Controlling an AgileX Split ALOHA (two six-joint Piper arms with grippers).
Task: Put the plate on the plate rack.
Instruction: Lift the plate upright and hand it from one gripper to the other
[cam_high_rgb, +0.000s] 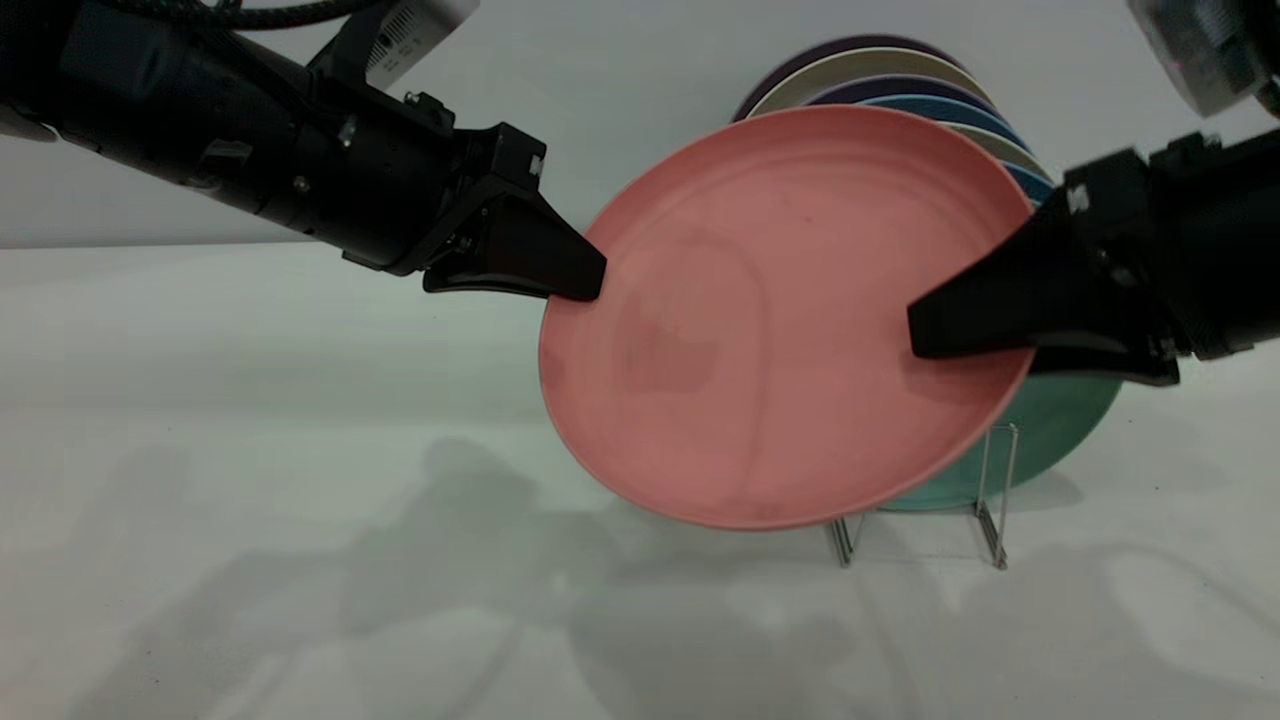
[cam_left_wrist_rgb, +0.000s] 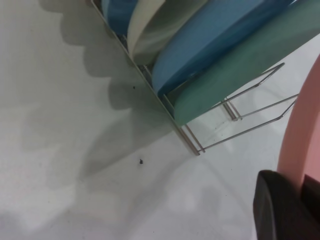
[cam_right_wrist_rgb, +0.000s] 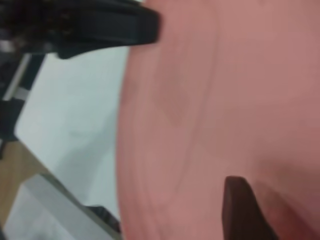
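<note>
The round salmon-pink matte plastic plate (cam_high_rgb: 770, 330) hangs tilted above the white bench (cam_high_rgb: 250, 480), just in front of the thin silver wire plate rack (cam_high_rgb: 990, 500) that carries a teal-green plate (cam_high_rgb: 1060, 420) and others. The left gripper (cam_high_rgb: 590, 280) has its fingers pinching the plate's left rim, while the right gripper (cam_high_rgb: 925, 335) has its fingers part open around the right rim.

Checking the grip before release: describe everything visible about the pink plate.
The plate is round, salmon-pink, matte plastic by its look, with a low raised rim and faint scuffs. It hangs tilted above the table, in front of the racked plates, with the left pincer shut on one edge and the right pincer part open around the opposite edge.
</note>
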